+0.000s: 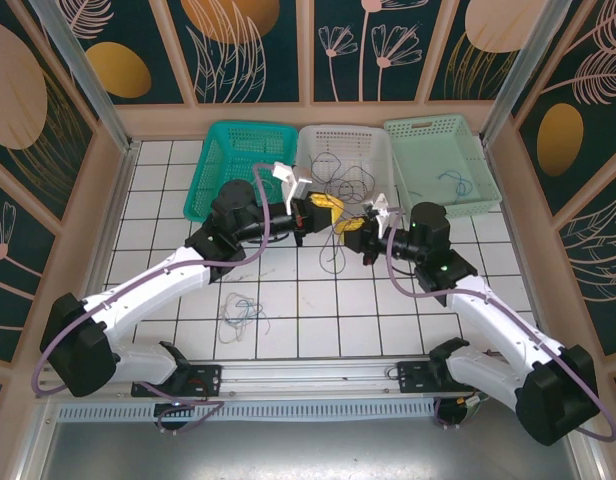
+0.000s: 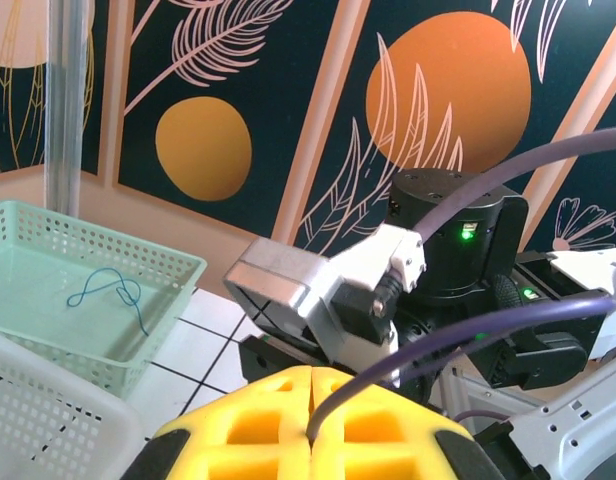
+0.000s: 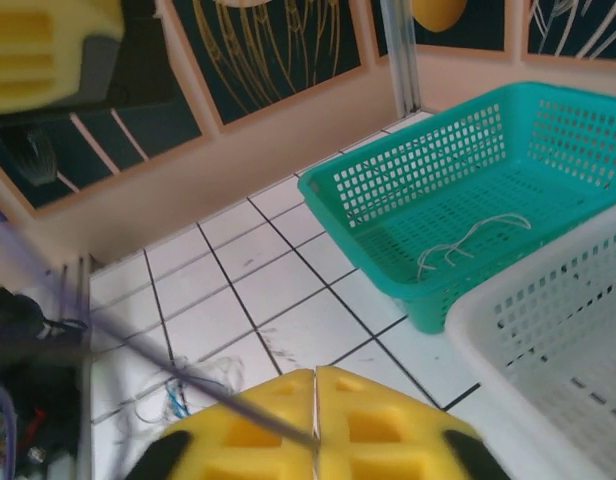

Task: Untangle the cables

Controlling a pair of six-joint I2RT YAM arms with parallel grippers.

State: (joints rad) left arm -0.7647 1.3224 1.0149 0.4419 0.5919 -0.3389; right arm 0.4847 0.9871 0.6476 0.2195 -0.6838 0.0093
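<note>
My left gripper [image 1: 326,205] and right gripper [image 1: 353,230] meet tip to tip above the tiles in front of the white basket [image 1: 308,150]. Both are shut on one thin dark cable [image 1: 333,250], whose loose end dangles below them. In the left wrist view the yellow pads of the left gripper [image 2: 313,430] pinch that cable [image 2: 438,343] at their seam. In the right wrist view the right gripper [image 3: 316,430] clamps the same cable [image 3: 159,356]. A small tangle of pale and blue cables [image 1: 240,310] lies on the tiles near the left arm.
Three baskets line the back wall: teal [image 1: 203,175] holding a white cable [image 3: 468,240], the white one with dark cables [image 1: 338,170], and pale green [image 1: 478,150] holding a blue cable [image 2: 108,290]. The right arm's wrist camera [image 2: 318,290] sits close before my left pads.
</note>
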